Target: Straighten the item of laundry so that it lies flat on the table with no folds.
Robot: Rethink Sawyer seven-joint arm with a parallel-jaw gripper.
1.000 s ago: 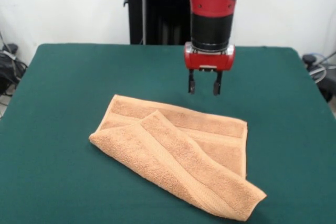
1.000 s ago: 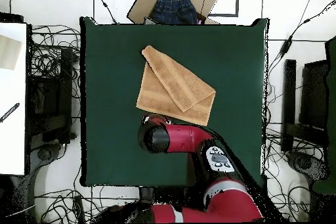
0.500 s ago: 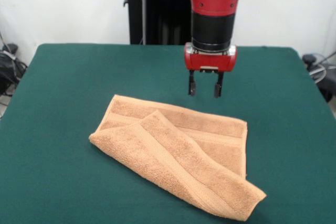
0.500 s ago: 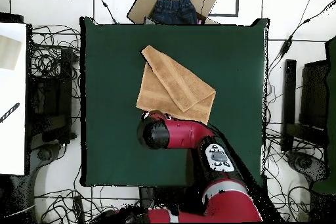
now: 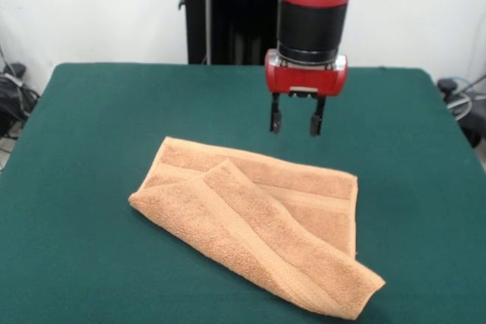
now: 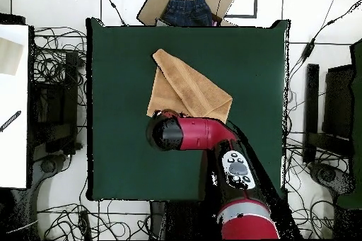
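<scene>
Towel (image 5: 258,233) lies mid-table (image 5: 91,111), unmoved, one corner folded diagonally over itself. My gripper (image 5: 295,122) has crept toward the towel's far edge over the last second, jaws open and empty, so I judge no flattening has begun.

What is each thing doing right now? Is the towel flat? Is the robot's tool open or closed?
towel: lying on the table, folded over itself, not flat
tool: open, empty, hanging above the table behind the towel, touching nothing
table: covered in green cloth, towel resting on it
cardboard box: on the floor past the table's edge, open, blue clothes inside
</scene>
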